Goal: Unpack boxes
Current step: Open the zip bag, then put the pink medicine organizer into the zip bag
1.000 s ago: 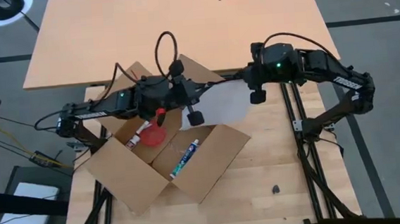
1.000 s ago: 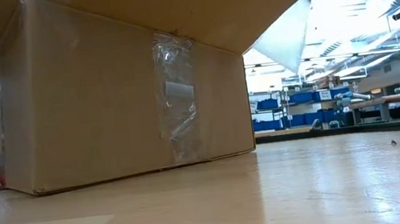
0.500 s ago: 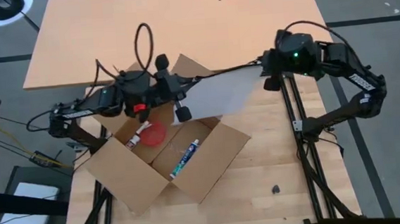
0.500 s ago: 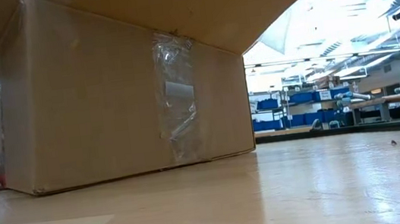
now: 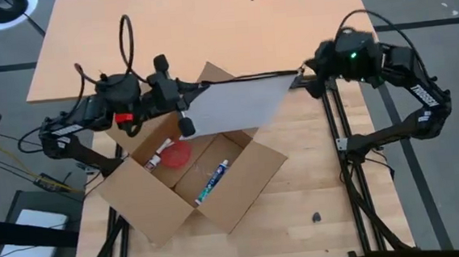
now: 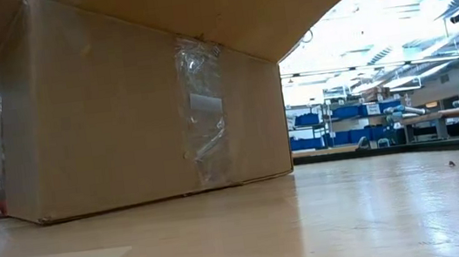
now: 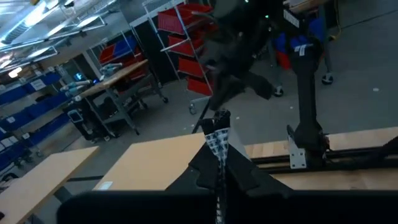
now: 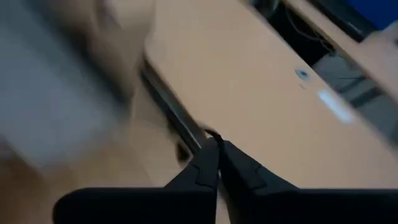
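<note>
Stretching between the two arms, a whitish-grey bag (image 5: pixel 236 104) hung taut above the far side of the cardboard carton (image 5: pixel 192 176), which sat open on the bench (image 5: pixel 331 186) with its four flaps splayed outward. The left tool (image 5: pixel 190 91) was clenched on the bag's corner just over the carton's far flap; from its own wrist camera a black-and-white checked piece showed pinched between the dark fingers (image 7: pixel 239 174). The right tool (image 5: pixel 303 76) pinched the bag's opposite corner, well to the right of the carton, its fingers (image 8: pixel 205 165) drawn together. Inside the carton lay a red round item (image 5: pixel 175 155), a small tube (image 5: pixel 214 181) and a white-and-red item (image 5: pixel 160 154). From bench height, the carton's side wall (image 6: pixel 131 114) bore a clear tape strip (image 6: pixel 200 106).
</note>
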Controlling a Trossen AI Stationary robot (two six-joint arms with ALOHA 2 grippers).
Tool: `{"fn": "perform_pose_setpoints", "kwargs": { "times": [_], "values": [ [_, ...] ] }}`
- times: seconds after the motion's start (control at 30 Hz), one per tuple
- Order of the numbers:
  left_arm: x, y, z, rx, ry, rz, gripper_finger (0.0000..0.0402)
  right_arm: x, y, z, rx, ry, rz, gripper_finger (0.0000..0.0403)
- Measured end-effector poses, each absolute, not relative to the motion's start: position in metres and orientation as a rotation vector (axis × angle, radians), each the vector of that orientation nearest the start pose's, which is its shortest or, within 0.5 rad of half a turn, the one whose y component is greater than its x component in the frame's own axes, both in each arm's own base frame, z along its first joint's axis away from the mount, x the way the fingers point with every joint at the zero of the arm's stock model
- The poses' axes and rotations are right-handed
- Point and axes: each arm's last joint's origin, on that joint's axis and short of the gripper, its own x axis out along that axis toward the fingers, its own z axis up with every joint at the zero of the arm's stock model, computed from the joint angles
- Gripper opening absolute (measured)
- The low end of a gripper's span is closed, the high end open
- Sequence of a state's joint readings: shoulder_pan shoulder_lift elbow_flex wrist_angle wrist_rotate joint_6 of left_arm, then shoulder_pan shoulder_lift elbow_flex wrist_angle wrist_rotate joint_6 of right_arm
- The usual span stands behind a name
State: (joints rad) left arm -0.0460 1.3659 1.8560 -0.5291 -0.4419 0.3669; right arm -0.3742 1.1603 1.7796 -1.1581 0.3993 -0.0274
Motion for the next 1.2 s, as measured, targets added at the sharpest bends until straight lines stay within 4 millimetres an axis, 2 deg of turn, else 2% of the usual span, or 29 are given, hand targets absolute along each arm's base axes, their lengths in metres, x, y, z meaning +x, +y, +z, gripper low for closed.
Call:
{"fn": "perform_pose_setpoints", "kwargs": {
  "times": [0.1, 0.2, 0.3, 0.43, 0.6, 0.7, 0.8, 0.87, 0.97, 1.1, 1.2],
  "values": [
    [0.254, 0.000, 0.520, 0.422, 0.167, 0.364, 0.0006, 0.155, -0.062, 0.510, 0.076, 0.296, -0.564, 0.0062],
    [0.265, 0.000, 0.510, 0.475, 0.238, 0.347, 0.0006, 0.166, -0.053, 0.523, 0.031, 0.158, -0.359, 0.0110],
    [0.273, 0.000, 0.504, 0.526, 0.269, 0.332, 0.0006, 0.182, -0.045, 0.521, -0.057, 0.171, -0.226, 0.0155],
    [0.281, -0.001, 0.499, 0.587, 0.291, 0.310, 0.0006, 0.213, -0.043, 0.505, -0.132, 0.275, -0.165, 0.0196],
    [0.284, 0.003, 0.497, 0.592, 0.318, 0.352, 0.0006, 0.237, -0.042, 0.493, -0.207, 0.335, -0.155, 0.0223],
    [0.282, 0.006, 0.502, 0.584, 0.297, 0.471, 0.0006, 0.244, -0.041, 0.490, -0.278, 0.359, -0.189, 0.0229],
    [0.274, 0.010, 0.517, 0.542, 0.207, 0.627, 0.0006, 0.240, -0.039, 0.496, -0.360, 0.337, -0.274, 0.0231],
    [0.264, 0.014, 0.530, 0.496, 0.134, 0.738, 0.0006, 0.233, -0.038, 0.503, -0.409, 0.306, -0.361, 0.0230],
    [0.252, 0.018, 0.538, 0.485, 0.117, 0.833, 0.0006, 0.217, -0.035, 0.517, -0.436, 0.233, -0.476, 0.0227],
    [0.246, 0.019, 0.537, 0.585, 0.184, 0.824, 0.0006, 0.189, -0.028, 0.533, -0.390, 0.128, -0.499, 0.0227],
    [0.244, 0.018, 0.532, 0.635, 0.250, 0.777, 0.0006, 0.168, -0.027, 0.536, -0.340, 0.123, -0.538, 0.0230]
  ]
}}
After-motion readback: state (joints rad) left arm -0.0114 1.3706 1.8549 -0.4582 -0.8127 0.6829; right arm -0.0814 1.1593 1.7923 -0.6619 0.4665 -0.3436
